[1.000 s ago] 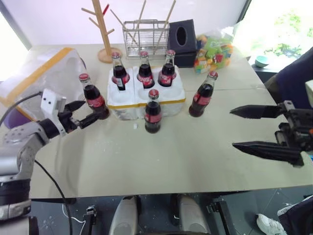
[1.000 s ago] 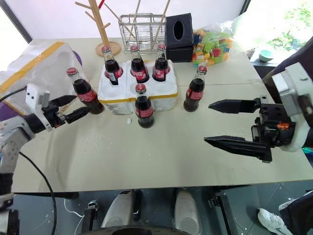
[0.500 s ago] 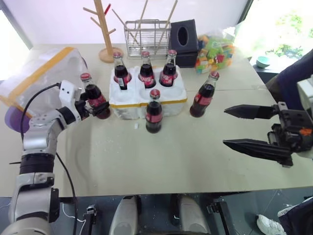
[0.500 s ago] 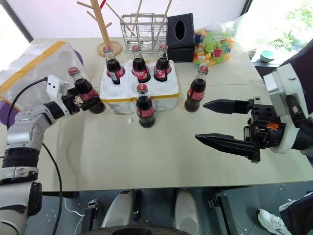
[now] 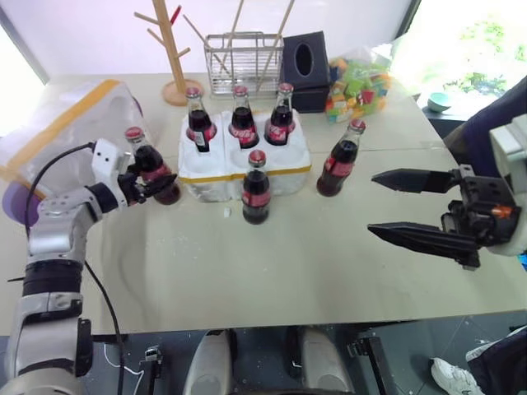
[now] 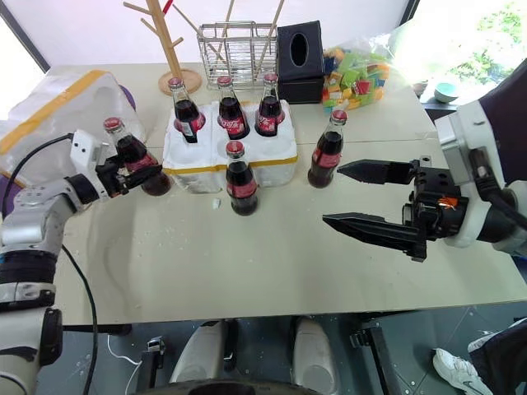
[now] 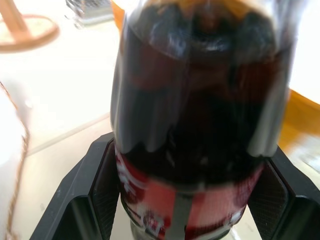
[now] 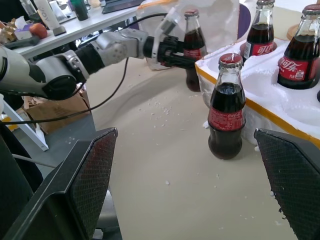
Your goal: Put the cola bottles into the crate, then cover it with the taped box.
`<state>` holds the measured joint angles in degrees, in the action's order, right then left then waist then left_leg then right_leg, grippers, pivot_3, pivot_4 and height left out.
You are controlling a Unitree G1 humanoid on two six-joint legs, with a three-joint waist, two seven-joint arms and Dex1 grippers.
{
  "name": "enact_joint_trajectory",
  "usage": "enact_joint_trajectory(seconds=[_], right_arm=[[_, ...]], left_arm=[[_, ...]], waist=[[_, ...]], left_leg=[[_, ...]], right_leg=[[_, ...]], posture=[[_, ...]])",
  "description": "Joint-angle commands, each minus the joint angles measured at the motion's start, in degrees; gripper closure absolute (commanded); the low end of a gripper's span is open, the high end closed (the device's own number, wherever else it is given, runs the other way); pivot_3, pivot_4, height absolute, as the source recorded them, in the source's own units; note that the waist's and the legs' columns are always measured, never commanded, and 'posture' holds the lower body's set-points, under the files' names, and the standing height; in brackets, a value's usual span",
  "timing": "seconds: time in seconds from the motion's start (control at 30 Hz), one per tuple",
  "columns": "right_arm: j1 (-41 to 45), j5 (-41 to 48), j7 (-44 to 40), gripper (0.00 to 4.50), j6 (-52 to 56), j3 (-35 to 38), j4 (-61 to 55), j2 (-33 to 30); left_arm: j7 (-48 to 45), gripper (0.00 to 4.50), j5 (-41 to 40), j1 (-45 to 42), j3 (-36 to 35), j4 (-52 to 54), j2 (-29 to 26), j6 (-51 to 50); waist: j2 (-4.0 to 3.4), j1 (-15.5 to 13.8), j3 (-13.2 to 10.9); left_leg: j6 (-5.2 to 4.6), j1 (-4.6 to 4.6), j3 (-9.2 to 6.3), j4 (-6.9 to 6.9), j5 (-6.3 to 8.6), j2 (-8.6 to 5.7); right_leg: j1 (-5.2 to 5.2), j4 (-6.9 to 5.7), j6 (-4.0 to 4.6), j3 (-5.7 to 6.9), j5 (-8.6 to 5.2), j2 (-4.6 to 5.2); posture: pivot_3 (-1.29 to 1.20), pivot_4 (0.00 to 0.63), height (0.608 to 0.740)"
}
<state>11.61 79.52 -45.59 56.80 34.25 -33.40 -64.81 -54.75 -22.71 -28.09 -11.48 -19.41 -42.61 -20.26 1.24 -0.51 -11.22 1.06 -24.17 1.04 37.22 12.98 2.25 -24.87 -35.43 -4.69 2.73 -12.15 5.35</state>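
Note:
Three cola bottles [image 5: 241,123] stand in the back wells of the white crate [image 5: 280,164] with its yellow band. A fourth bottle [image 5: 255,188] stands on the table just in front of the crate, and another [image 5: 339,163] to its right. Left of the crate, my left gripper [image 5: 158,181] is shut on the lower body of a further cola bottle [image 5: 148,160]; in the left wrist view both fingers [image 7: 102,187] press its sides. My right gripper [image 5: 372,204] hovers open over the table's right side, pointing left. The taped box [image 5: 66,123] lies at the far left.
Behind the crate stand a wooden mug tree [image 5: 173,49], a wire rack [image 5: 243,62] and a black tissue box [image 5: 306,62]. A bag of coloured blocks [image 5: 362,82] and a teal bowl [image 5: 439,101] sit at the back right.
My left gripper has reached forward around the bottle left of the crate and closed from wide open onto it. The right gripper has stayed open and about where it was.

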Motion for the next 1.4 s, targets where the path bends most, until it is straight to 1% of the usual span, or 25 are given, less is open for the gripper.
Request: enact_joint_trajectory(seconds=[0.03, 0.1, 0.17, 0.2, 0.27, 0.3, 0.37, 0.5, 0.67, 0.77, 0.87, 1.03, 1.17, 1.37, 1.4], right_arm=[[-0.68, -0.05, 0.36, 0.00, -1.04, 1.73, -0.53, -0.21], [-1.74, -0.19, 0.50, 0.00, -1.04, 2.35, -1.05, -0.06], [-2.52, -0.01, 1.02, 0.00, -1.14, 2.78, -1.44, 0.02], [-2.95, 0.04, 1.28, 0.00, -1.21, 3.06, -1.58, 0.12], [-3.93, -0.04, 1.75, 0.00, -1.41, 3.62, -1.87, 0.41], [-4.52, -0.24, 2.02, 0.00, -1.57, 3.90, -2.10, 0.66], [-5.27, -0.35, 2.56, 0.00, -1.89, 4.16, -2.50, 0.99], [-6.91, -0.35, 4.10, 0.00, -2.58, 5.14, -3.68, 1.99], [-9.67, 0.00, 6.02, 0.00, -3.12, 7.04, -5.33, 3.03], [-12.63, 0.98, 7.76, 0.00, -3.18, 9.70, -7.16, 4.10], [-15.56, 2.21, 9.21, 0.00, -3.38, 12.01, -8.84, 4.98], [-18.65, 3.20, 10.61, 0.00, -4.32, 13.56, -10.32, 5.77], [-19.22, 2.90, 11.16, 0.00, -5.28, 13.02, -10.13, 5.72], [-19.14, 2.56, 11.24, 0.00, -6.33, 12.14, -9.43, 5.06], [-18.81, 2.26, 11.08, 0.00, -6.55, 11.58, -9.18, 4.96]], left_arm=[[-6.01, 1.73, -8.04, 0.21, -4.86, 10.47, -6.08, -8.11], [-10.62, 1.73, -12.54, 0.01, -5.64, 13.75, -9.76, -14.09], [-14.00, 1.73, -16.07, -1.60, -5.85, 15.14, -12.30, -18.27], [-14.86, 1.73, -17.44, -3.63, -5.62, 15.17, -12.80, -19.76], [-14.44, 1.73, -18.67, -10.41, -4.47, 13.27, -11.61, -21.53], [-13.71, 1.73, -18.56, -14.87, -3.34, 11.40, -9.71, -21.61], [-12.72, 1.73, -17.31, -20.85, -1.44, 8.18, -6.55, -21.12], [-13.15, 1.73, -11.12, -30.48, 4.52, -1.35, 2.39, -14.02], [-16.01, 1.73, -4.69, -37.38, 9.18, -14.00, 9.85, -4.82], [-17.36, 1.73, -0.27, -40.90, 11.80, -22.58, 14.44, 2.35], [-17.21, 1.73, 2.39, -44.18, 11.79, -29.69, 17.32, 7.13], [-17.71, 1.73, 5.30, -46.92, 11.42, -36.58, 20.41, 11.87], [-19.30, 1.73, 8.48, -45.39, 13.03, -38.55, 22.20, 15.36], [-15.77, 1.73, 14.53, -43.01, 14.63, -41.58, 22.24, 21.94], [-14.86, 1.23, 14.86, -42.58, 14.37, -41.93, 22.05, 22.31]], waist=[[0.05, -0.23, -0.03], [0.07, -0.57, -0.04], [0.08, -0.66, -0.04], [0.08, -0.83, -0.04], [0.10, -1.55, -0.05], [0.10, -1.99, -0.05], [0.11, -2.17, -0.04], [0.12, -1.96, -0.03], [0.15, -1.44, -0.07], [0.16, -1.67, -0.08], [0.16, -1.83, -0.08], [0.17, -1.69, -0.09], [0.17, -1.75, -0.09], [0.16, -1.77, -0.09], [0.18, -1.71, -0.09]], left_leg=[[0.00, -0.07, 0.00, 0.01, 0.00, 0.03], [0.00, -0.16, -0.01, 0.04, 0.00, 0.06], [0.01, -0.22, -0.03, 0.10, 0.00, 0.05], [0.01, -0.22, -0.01, 0.10, 0.00, 0.03], [0.01, -0.22, -0.01, 0.16, 0.00, 0.00], [0.01, -0.22, -0.02, 0.19, 0.00, 0.01], [0.01, -0.23, -0.07, 0.26, 0.00, 0.00], [0.00, -0.19, -0.07, 0.35, 0.00, -0.08], [-0.07, -0.22, -0.07, 0.37, 0.02, -0.05], [-0.23, -0.24, -0.06, 0.37, 0.11, 0.04], [-0.29, -0.27, -0.07, 0.36, 0.15, 0.07], [-0.35, -0.32, -0.05, 0.49, 0.18, 0.08], [-0.36, -0.31, -0.05, 0.55, 0.19, 0.08], [-0.41, -0.30, -0.05, 0.63, 0.22, 0.09], [-0.42, -0.31, -0.05, 0.64, 0.23, 0.09]], right_leg=[[-0.05, 0.00, 0.05, 0.00, -0.03, -0.03], [-0.10, 0.00, 0.14, 0.00, -0.07, -0.05], [-0.10, 0.06, 0.15, 0.01, -0.08, -0.04], [-0.10, 0.10, 0.15, 0.00, -0.07, -0.01], [-0.07, 0.10, 0.16, 0.01, -0.07, -0.01], [-0.07, 0.10, 0.18, 0.01, -0.05, -0.03], [0.02, 0.08, 0.17, 0.02, -0.05, -0.06], [0.19, 0.14, 0.06, 0.00, 0.02, -0.04], [0.12, 0.12, -0.08, -0.02, 0.10, -0.09], [0.06, 0.11, -0.18, -0.05, 0.15, -0.21], [0.06, 0.13, -0.19, -0.05, 0.15, -0.26], [0.06, 0.16, -0.18, -0.09, 0.14, -0.25], [0.07, 0.15, -0.02, -0.10, 0.06, -0.25], [0.12, 0.13, -0.04, -0.11, 0.07, -0.25], [0.12, 0.13, -0.05, -0.11, 0.08, -0.25]], posture=[[0.00, 0.150, 0.740], [0.00, 0.150, 0.740], [0.00, 0.150, 0.740], [0.00, 0.150, 0.740], [0.00, 0.150, 0.740], [0.00, 0.150, 0.740], [0.00, 0.150, 0.740], [0.00, 0.150, 0.740], [0.00, 0.150, 0.740], [0.00, 0.150, 0.740], [0.00, 0.150, 0.740], [0.00, 0.150, 0.740], [0.00, 0.150, 0.740], [0.00, 0.150, 0.740], [0.00, 0.150, 0.740]])
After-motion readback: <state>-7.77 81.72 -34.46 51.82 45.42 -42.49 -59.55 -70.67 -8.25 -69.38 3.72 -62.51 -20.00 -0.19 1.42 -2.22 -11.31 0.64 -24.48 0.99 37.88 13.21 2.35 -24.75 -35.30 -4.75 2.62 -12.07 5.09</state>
